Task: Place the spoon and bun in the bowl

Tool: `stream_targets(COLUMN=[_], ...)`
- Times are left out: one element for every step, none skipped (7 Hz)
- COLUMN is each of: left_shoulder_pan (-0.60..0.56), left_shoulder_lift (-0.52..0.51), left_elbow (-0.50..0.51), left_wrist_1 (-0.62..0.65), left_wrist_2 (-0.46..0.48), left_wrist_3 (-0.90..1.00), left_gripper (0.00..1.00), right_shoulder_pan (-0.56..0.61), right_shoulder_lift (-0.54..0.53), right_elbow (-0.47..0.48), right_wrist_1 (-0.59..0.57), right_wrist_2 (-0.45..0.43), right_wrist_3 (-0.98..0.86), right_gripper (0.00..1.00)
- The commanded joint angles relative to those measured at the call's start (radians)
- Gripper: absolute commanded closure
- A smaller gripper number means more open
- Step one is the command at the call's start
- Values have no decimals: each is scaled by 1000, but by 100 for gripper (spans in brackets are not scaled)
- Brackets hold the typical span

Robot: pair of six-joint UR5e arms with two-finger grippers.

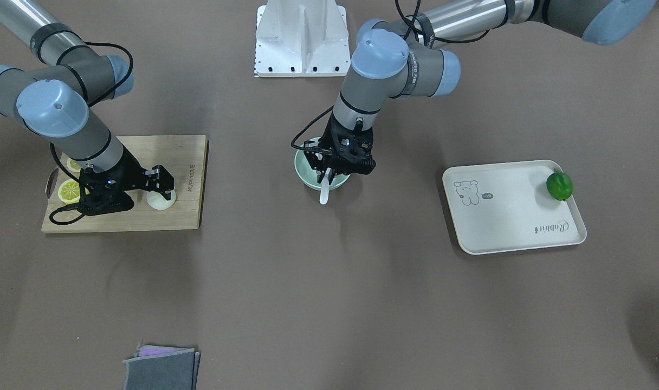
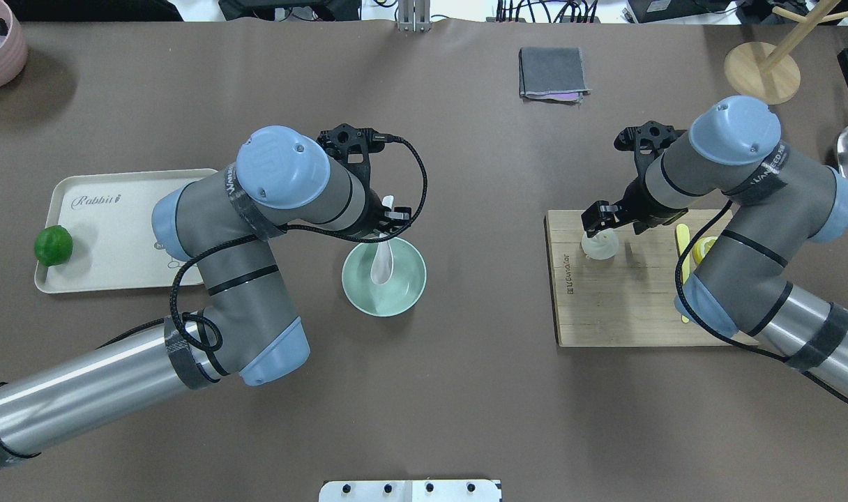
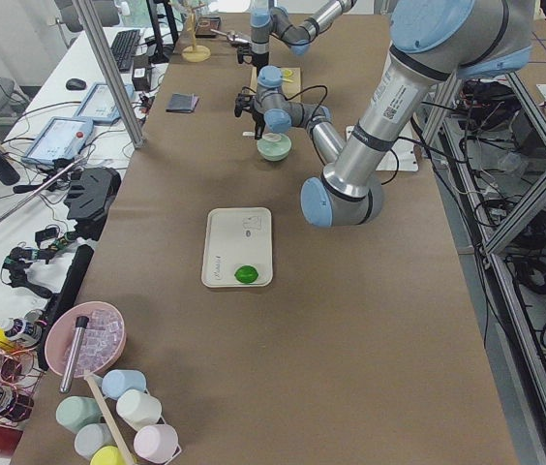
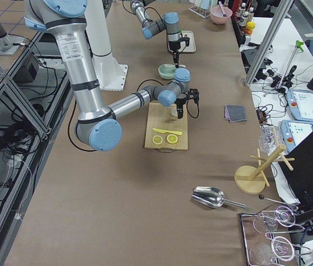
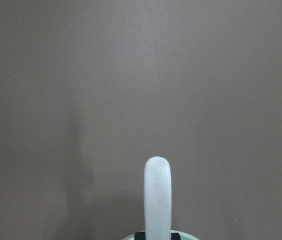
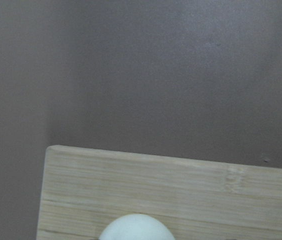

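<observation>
The pale mint-green bowl stands at the table's middle. The white spoon lies tilted with its scoop inside the bowl and its handle sticking out over the far rim. My left gripper is shut on the handle, which fills the bottom centre of the left wrist view. The white pleated bun sits on the wooden cutting board. My right gripper hangs open right over the bun. The bun's top shows at the bottom of the right wrist view.
Lemon slices and a yellow knife lie on the board under my right arm. A cream tray with a green fruit is on my left. A grey cloth lies at the far edge.
</observation>
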Motion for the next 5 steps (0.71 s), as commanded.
stream_targets(left_shoulder_pan=[8, 9, 8, 8, 6], left_shoulder_lift=[3, -1, -1, 2, 0], left_elbow=[6, 1, 1, 1, -5], left_wrist_1=[-1, -4, -8, -8, -8], left_wrist_2=[13, 14, 14, 14, 14], left_wrist_3=[-1, 1, -1, -1, 2], left_gripper=[44, 2, 2, 2, 2], right_shoulder_pan=[-5, -5, -7, -7, -8], right_shoulder_lift=[5, 7, 7, 8, 34], right_elbow=[-3, 0, 1, 8, 14], right_wrist_1=[0, 0, -1, 0, -3], right_wrist_2=[3, 7, 11, 13, 14], right_wrist_3=[4, 4, 4, 7, 59], right_gripper=[58, 100, 100, 100, 100])
